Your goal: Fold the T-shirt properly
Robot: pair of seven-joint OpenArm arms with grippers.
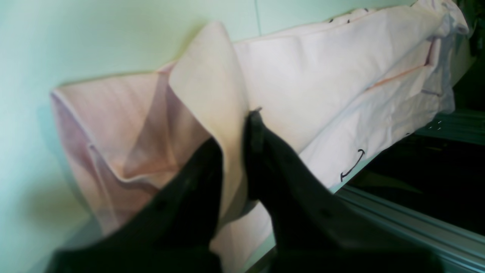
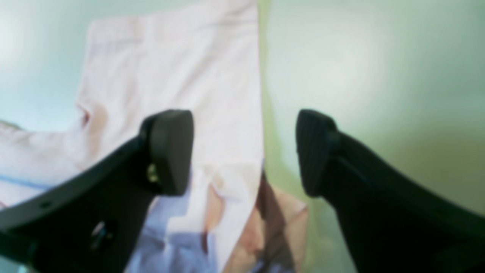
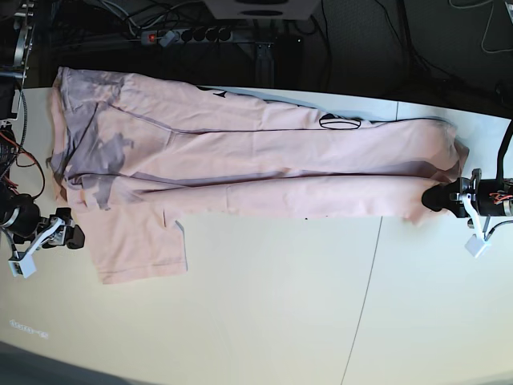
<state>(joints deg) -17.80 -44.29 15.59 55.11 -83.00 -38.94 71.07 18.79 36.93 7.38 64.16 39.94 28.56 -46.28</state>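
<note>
Across the counter (image 3: 264, 313) lies the soft, limp T-shirt (image 3: 240, 168); left fingers (image 1: 235, 151) pinch its hem, right fingers (image 2: 178, 151) gape wide, empty, beside the sleeve, best gripped at edges

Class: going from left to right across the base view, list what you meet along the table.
Right gripper, jaws open → T-shirt stretched across the table → left gripper, jaws shut on the shirt's edge.
</note>
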